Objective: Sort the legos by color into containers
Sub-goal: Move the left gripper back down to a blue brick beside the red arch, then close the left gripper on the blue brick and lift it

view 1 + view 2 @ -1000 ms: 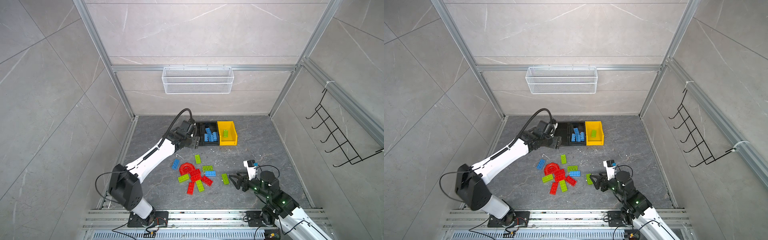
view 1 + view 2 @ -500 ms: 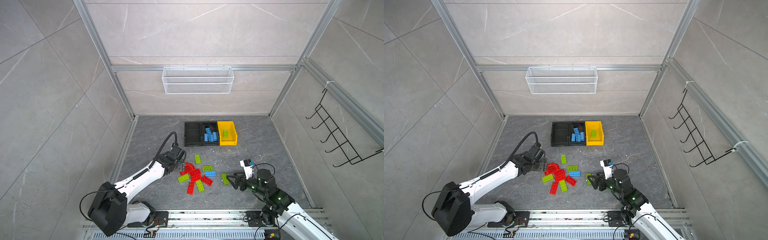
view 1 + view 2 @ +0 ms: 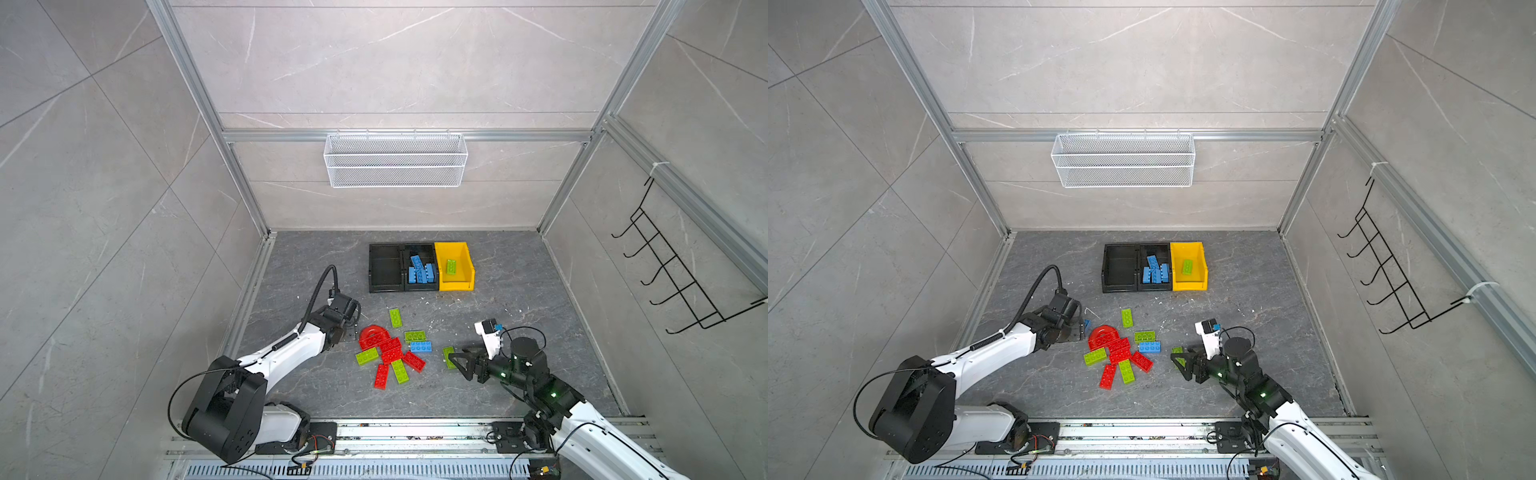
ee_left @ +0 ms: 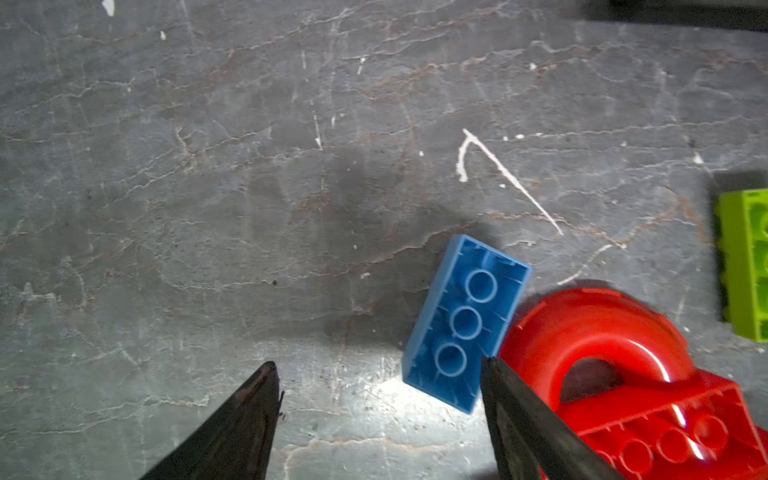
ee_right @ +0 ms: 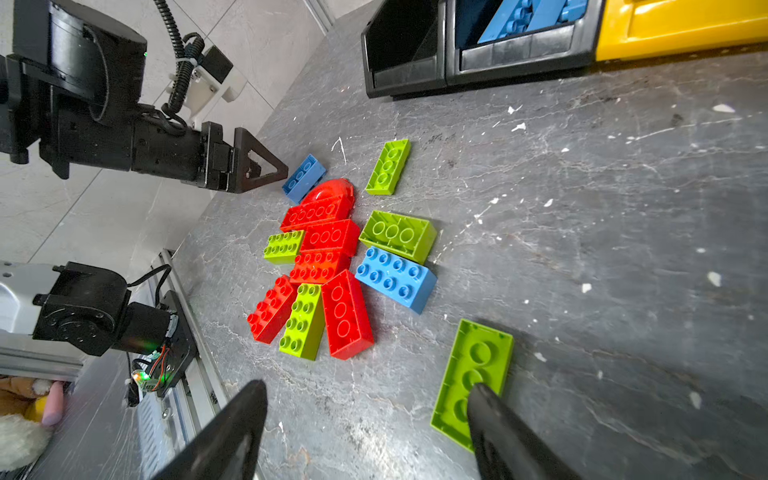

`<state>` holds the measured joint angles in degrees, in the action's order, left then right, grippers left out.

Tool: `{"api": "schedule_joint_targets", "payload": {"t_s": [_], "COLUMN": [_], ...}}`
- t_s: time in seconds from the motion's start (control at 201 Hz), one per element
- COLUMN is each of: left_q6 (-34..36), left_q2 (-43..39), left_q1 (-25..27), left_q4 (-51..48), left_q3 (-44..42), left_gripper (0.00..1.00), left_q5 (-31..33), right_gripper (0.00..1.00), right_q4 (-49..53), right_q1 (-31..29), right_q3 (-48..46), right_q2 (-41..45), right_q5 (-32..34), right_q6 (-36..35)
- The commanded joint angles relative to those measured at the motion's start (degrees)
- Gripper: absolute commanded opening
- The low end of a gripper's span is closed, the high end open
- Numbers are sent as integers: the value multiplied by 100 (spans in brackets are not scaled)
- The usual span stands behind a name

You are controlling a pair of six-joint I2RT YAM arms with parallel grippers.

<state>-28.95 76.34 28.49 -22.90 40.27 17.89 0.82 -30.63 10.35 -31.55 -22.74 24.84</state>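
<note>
Left jaws, released, bracket a blue brick (image 4: pixel 465 324) lying against the red arch (image 3: pixel 1104 333), lower centre in a top view, likely bound for the black bin (image 3: pixel 420 287) of blues; right jaws, also released, line up on a green brick (image 5: pixel 473 374) for the yellow bin (image 3: pixel 456 285)

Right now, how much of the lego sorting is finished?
Done: several blue bricks lie in the middle black bin and one green brick in the yellow bin; the left black bin is empty. In hand: nothing; the left gripper is open by a loose blue brick, the right gripper open by a loose green brick. Left: all red pieces plus other bricks on the table.
</note>
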Motion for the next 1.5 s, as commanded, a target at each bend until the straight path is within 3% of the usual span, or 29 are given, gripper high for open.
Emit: {"api": "schedule_joint_targets", "payload": {"t_s": [0.0,0.304,0.647,1.065,1.498], "left_q6": [212,480,397,152,330], "left_q2": [-32,-26,860,1424,1147], "left_q1": [-15,-16,22,45,42], "left_q4": [356,641,772,560,420], "left_q3": [-114,-132,263,567,778], "left_gripper": [75,76,71,47,23], "left_q5": [-250,-774,-1208,-343,-398], "right_gripper": [78,78,78,77,77], "right_q4": [-240,-311,-187,-170,-71], "right_q1": [-39,-65,-64,-67,-73], "right_q3": [-59,-23,-77,-94,-138], "right_q2": [-93,-290,24,118,358], "right_q5": [-99,-94,-7,-8,76], "right_q6": [-76,-93,-93,-102,-89]}}
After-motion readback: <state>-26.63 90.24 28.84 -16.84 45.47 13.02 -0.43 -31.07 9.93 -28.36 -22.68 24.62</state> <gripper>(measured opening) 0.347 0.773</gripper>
